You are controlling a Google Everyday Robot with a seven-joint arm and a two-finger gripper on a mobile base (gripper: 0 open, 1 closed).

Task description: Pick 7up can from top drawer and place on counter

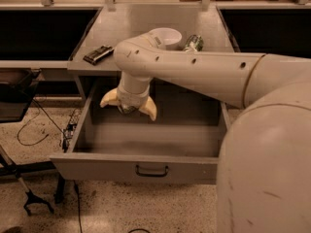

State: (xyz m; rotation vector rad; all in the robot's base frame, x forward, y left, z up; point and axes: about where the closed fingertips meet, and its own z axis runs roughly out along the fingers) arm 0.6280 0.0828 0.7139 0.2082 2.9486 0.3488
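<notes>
The top drawer (pixel 97 164) stands pulled out, with its dark bar handle (pixel 151 171) at the front middle. My gripper (pixel 129 107) hangs inside the drawer near its back left, below the counter (pixel 141 21) edge. Its two pale yellow fingers (pixel 148 109) are spread wide. A small grey shape sits between them under the wrist; I cannot tell whether it is the 7up can. No can shows elsewhere in the drawer. My white arm crosses from the right and hides the drawer's right part.
On the counter stand a white bowl (pixel 167 35), a greener can with a white patch (pixel 193 42) lying beside it, and a flat dark device (pixel 98 54) at the left edge. Dark recessed bays (pixel 43 33) flank the counter. Cables (pixel 34 130) lie on the floor at left.
</notes>
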